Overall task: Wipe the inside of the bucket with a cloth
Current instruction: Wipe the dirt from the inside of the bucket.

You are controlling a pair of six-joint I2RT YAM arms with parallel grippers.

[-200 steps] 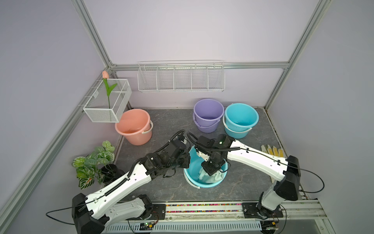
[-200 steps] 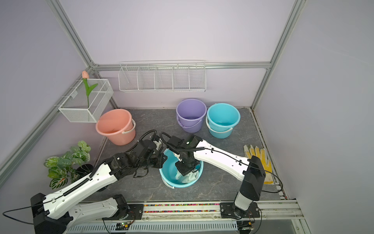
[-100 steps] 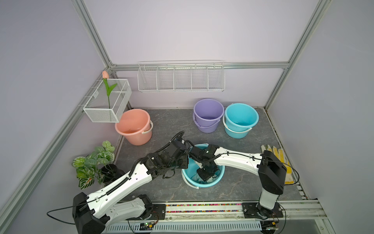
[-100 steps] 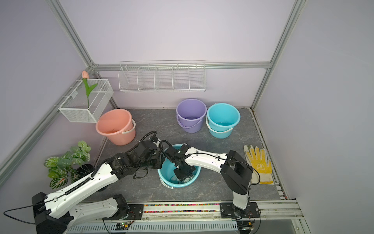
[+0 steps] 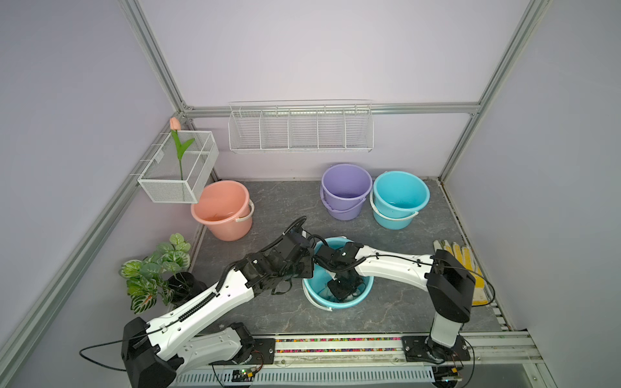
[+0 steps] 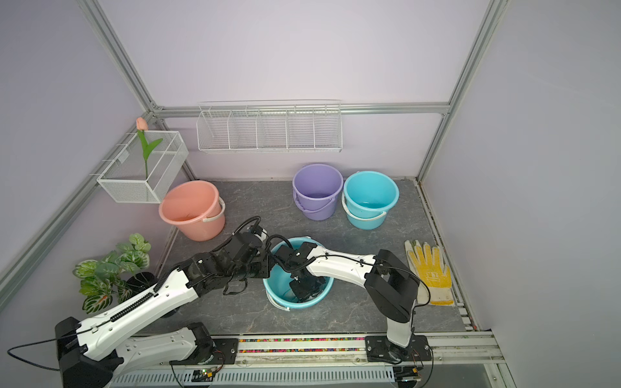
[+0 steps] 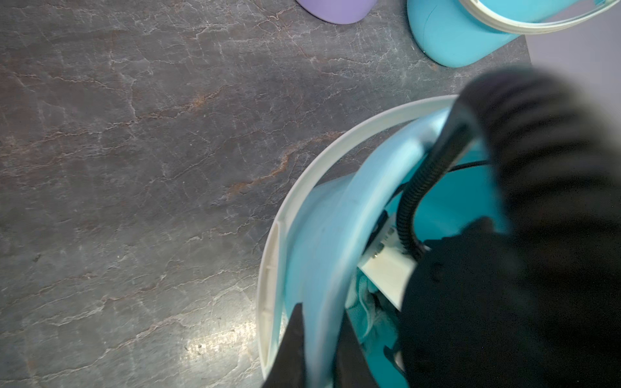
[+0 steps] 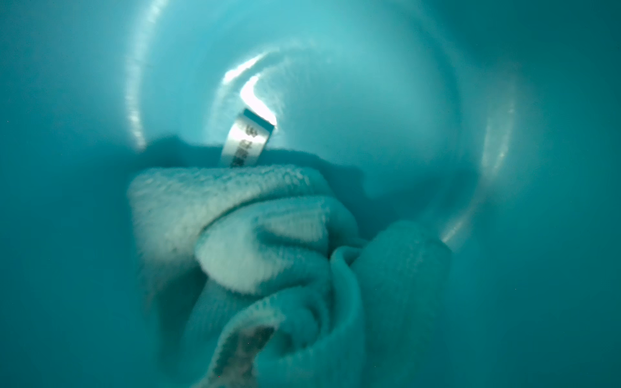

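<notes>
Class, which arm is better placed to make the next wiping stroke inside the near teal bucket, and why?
Right. The right gripper is down inside the bucket, shut on the cloth; the left gripper clamps the rim, steadying it.

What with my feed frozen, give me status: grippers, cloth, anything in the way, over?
Left gripper shut on bucket rim. Right gripper shut on cloth, deep inside bucket. Glove lies apart, not in the way.

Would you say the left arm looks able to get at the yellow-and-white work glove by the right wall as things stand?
Probably not: the left gripper is clamped on the rim of the near turquoise plastic bucket, and the yellow-and-white work glove lies beyond the right arm, which bars the way.
</notes>
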